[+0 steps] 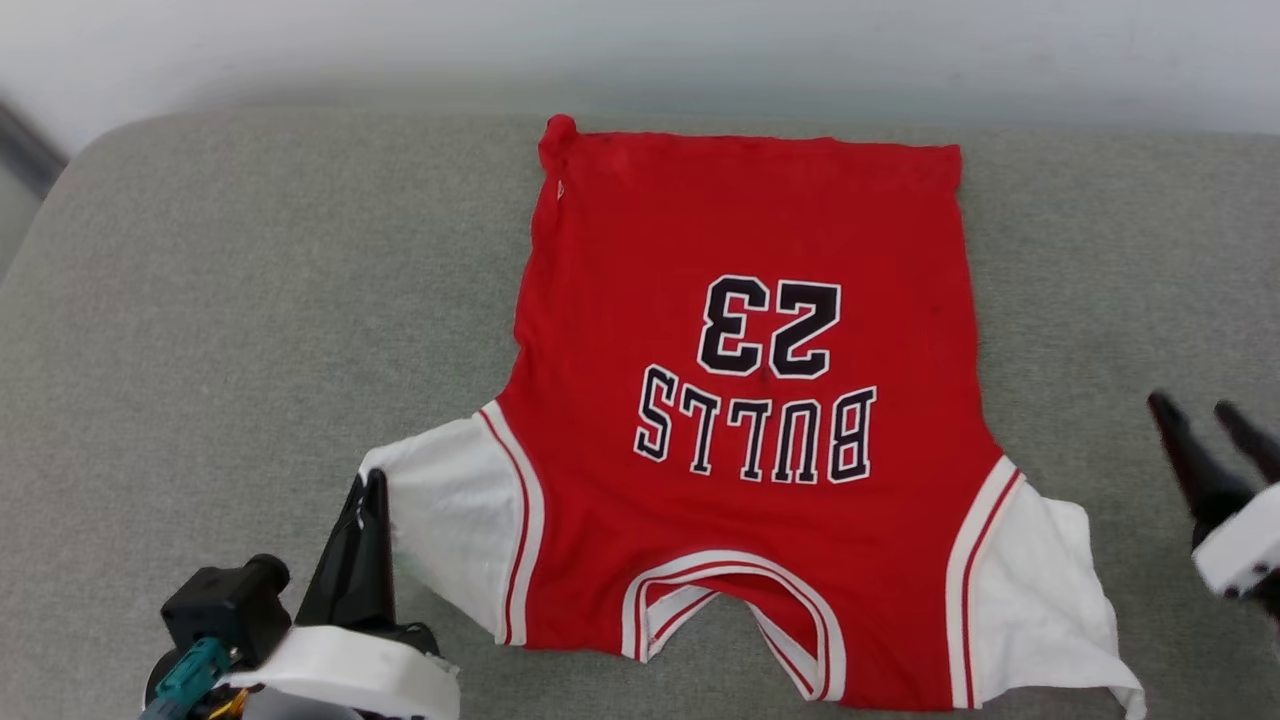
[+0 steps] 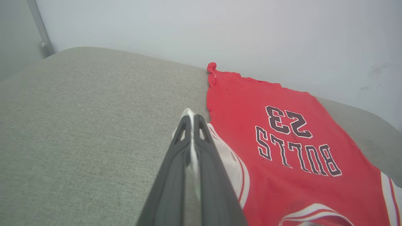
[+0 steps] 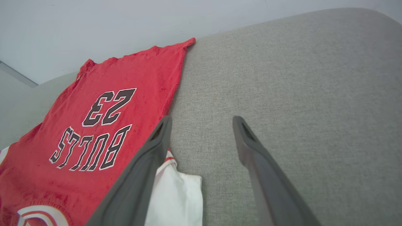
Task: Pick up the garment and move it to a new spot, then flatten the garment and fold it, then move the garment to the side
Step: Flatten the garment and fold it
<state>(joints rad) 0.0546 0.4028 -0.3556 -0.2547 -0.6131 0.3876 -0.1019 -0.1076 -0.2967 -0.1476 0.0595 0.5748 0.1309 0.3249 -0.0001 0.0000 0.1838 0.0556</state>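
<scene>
The garment [image 1: 740, 420] lies flat, print side up, on the grey cushion [image 1: 200, 300], with its hem near the far edge and its collar toward the robot. The left gripper [image 1: 366, 492] is closed on the outer edge of the white sleeve [image 1: 450, 510]. The right gripper [image 1: 1205, 425] holds its fingers apart over bare cushion, a little apart from the garment's other side.

You can read two markings on the red face of the shirt [image 1: 745, 230]: the word "BULLS" and, just beyond it toward the hem, the number "23", both black with white outlines. Both stand upside down in all three views. A small pale tag [image 1: 560, 189] near the hem corner is too small to read.
</scene>
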